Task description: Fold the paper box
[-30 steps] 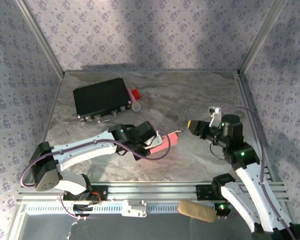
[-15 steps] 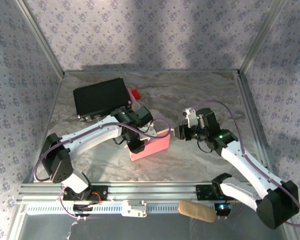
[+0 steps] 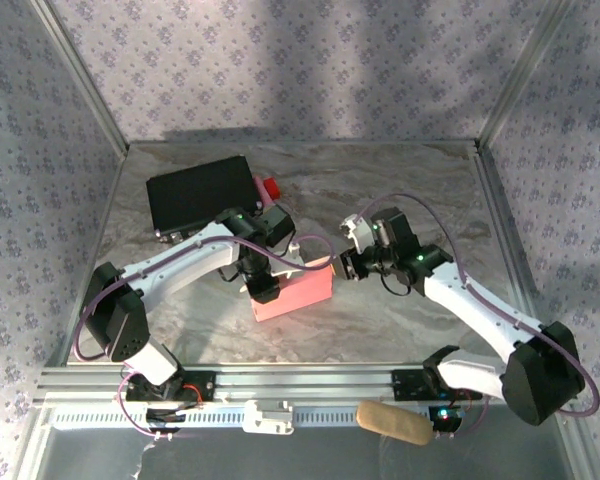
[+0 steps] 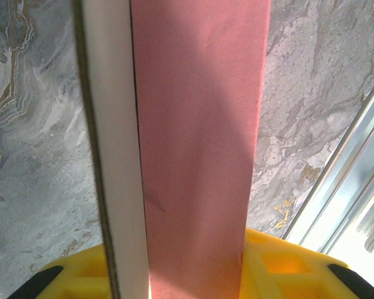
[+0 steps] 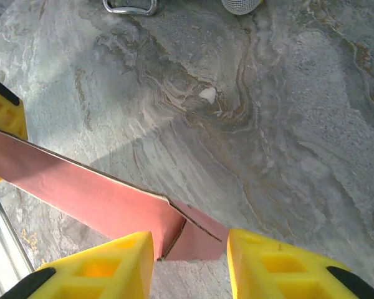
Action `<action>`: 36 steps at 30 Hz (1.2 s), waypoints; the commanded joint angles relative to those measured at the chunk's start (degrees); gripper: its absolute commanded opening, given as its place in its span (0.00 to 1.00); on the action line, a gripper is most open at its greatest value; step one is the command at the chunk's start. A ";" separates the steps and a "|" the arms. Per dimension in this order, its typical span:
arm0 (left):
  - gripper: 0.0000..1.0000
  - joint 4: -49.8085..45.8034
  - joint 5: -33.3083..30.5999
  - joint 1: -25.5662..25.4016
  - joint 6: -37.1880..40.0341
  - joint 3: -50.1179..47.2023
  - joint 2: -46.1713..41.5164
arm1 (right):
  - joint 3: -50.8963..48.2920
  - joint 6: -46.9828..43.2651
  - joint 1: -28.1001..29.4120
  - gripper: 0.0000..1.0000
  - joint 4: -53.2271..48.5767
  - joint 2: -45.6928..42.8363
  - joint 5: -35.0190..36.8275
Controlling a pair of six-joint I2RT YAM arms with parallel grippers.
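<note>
Mostly the box's (image 3: 305,293) left end is hidden under the left arm, and the wrist picture cuts off its top. There, a pink panel with a pale whitish edge stands clamped between the left fingers (image 4: 287,271). The box sits on the counter (image 3: 400,190) on the near right of the black case (image 3: 200,195), apart from it. Its inside cannot be seen, and the case is closed. The right fingers (image 5: 93,265) stand apart, straddling a loose corner flap (image 5: 196,240) at the end farther from the case. Whether they touch it is unclear. A red piece (image 3: 271,187), partly hidden, sits at the case's right edge.
</note>
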 commanded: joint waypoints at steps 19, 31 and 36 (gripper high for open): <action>0.33 -1.35 0.33 0.57 1.95 0.70 -0.29 | 5.24 -3.66 3.61 0.15 -2.20 3.74 4.86; 0.33 -0.73 -0.53 0.62 1.50 0.66 -0.12 | 6.67 -3.95 7.42 0.08 -4.74 4.85 13.18; 0.33 -0.66 -1.16 0.58 0.68 1.03 0.06 | 8.17 -1.68 8.85 0.01 -5.91 5.59 15.01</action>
